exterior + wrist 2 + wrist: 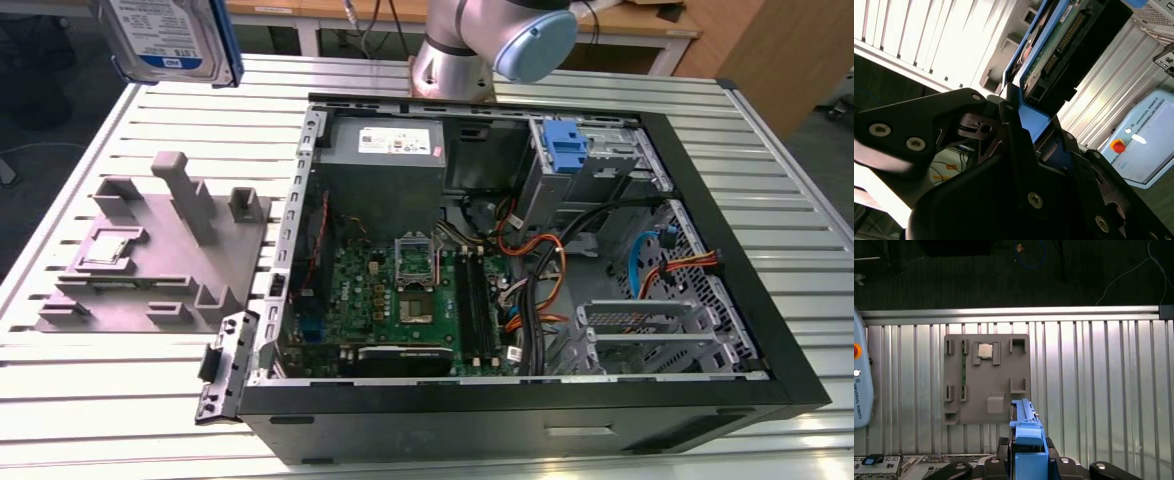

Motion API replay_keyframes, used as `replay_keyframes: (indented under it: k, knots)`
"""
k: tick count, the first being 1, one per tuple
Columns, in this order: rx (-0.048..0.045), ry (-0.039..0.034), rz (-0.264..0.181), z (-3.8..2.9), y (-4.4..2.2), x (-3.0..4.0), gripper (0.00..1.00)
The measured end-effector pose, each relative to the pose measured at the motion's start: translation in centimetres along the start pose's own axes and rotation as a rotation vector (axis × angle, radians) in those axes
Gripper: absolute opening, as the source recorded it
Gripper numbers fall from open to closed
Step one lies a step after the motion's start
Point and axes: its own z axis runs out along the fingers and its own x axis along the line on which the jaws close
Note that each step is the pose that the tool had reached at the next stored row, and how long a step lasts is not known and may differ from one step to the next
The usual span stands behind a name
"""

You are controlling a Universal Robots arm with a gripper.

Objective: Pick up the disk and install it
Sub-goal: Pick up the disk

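Closest to us is the black gripper (pixel 1038 136). Its two fingers (pixel 1009 131) are squeezed tight on the blue frame (pixel 1032 119) that goes round the disk (pixel 1054 47). So the hand is closed and it has the disk.

We see the disk up in the air, not touching the table (pixel 94 400). In the exterior view it hangs high over the table's far corner on the exterior view's left, with its white and blue sticker facing us.

Down below, a grey holder (pixel 986 385) lies flat on the table near one long edge. A little square chip (pixel 985 350) sits in one of its pockets. An open computer case (pixel 534 400) stands on the table just beside the holder, on the exterior view's right.
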Motion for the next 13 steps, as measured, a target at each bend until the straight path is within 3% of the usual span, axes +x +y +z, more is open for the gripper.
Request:
replay_keyframes:
  k: [13]
  knots:
    - [0.0000, 0.0000, 0.000, -0.01, -0.54, -0.02, 0.36]
